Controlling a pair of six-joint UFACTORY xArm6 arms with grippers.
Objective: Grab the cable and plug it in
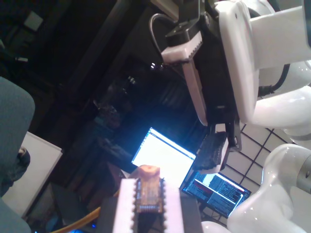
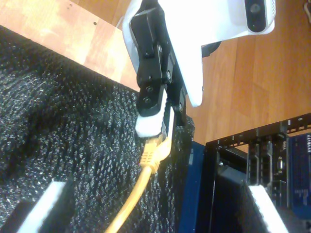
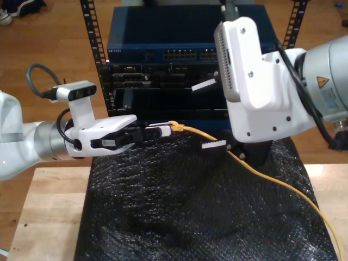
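Dim, blurry first wrist view, glaring screens, evenly lit exterior view

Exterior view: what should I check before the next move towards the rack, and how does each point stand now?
1. Plug end of the yellow-orange network cable clamped in my first gripper: ok.
2. My second gripper open: ok.
3. Plug level with the blue network switch ports: not ok, it sits lower.
4. Cable lying slack over the black bubble-wrap mat: ok.
5. Plug clip orientation: cannot tell.
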